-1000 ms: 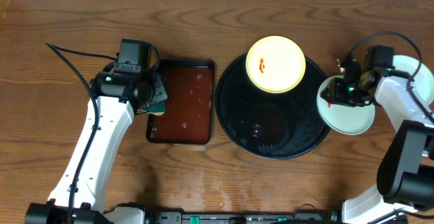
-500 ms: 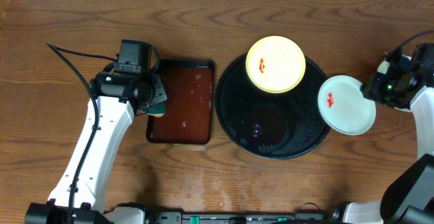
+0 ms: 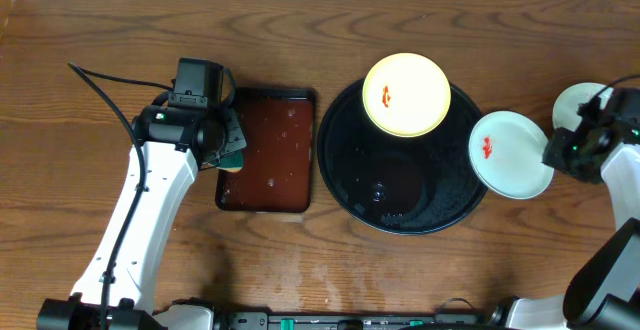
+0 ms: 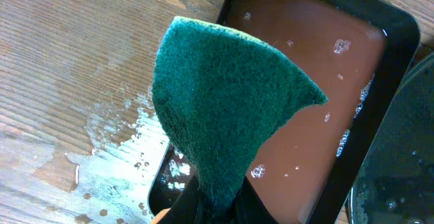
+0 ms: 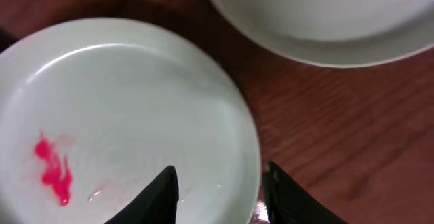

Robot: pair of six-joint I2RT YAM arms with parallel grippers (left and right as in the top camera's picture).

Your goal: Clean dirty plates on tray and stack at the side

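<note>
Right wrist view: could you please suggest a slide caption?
Open end effector hovering above the rim of a red-smeared plate, second plate beside it on the wooden table.

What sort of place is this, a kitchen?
Probably a robot test bench, not a kitchen: two white arms at a wooden table, smeared plates, a black tray, a green sponge.

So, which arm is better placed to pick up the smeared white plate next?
Right. The right gripper hovers above the rim of the plate; the left gripper is far off, shut on the sponge.
</note>
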